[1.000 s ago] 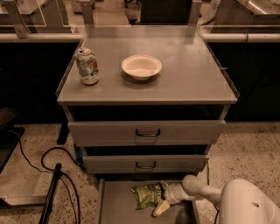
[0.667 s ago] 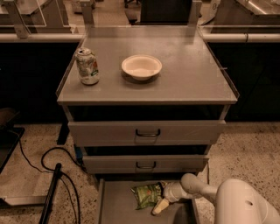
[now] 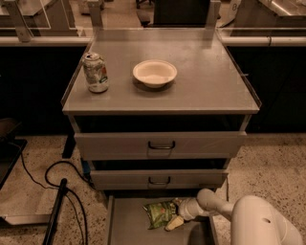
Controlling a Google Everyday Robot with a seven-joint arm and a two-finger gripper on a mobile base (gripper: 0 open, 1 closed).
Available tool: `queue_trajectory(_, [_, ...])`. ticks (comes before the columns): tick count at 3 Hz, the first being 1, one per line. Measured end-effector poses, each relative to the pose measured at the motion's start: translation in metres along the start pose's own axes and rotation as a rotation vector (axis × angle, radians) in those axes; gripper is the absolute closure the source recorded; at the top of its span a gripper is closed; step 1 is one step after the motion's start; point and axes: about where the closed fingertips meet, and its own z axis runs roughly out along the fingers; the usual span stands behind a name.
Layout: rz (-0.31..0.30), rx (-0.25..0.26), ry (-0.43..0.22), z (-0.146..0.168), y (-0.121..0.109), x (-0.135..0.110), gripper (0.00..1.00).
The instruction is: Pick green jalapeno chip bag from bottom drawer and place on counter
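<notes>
Evidently little is done: the bag [image 3: 159, 213] lies in the open bottom drawer [image 3: 125, 225], the pincer [image 3: 178, 218] at its right edge; whether it grips I cannot tell. Lifting it and setting it on the surface [image 3: 205, 88] are left.

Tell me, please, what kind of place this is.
Likely a lab or office: metal drawer cabinet on speckled floor, cables beside it, desks behind. The gripper is in the bottom drawer at the chip bag.

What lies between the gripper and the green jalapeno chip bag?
Nothing: in the camera view the gripper sits at the right edge of the green jalapeno chip bag, inside the open bottom drawer.
</notes>
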Motion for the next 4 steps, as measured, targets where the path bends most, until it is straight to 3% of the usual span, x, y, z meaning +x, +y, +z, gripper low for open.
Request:
queue_trajectory(3, [0.0,0.0,0.0,0.0001,0.0001,0.0,0.9])
queue_trajectory(4, [0.0,0.0,0.0,0.0001,0.0001,0.0,1.0])
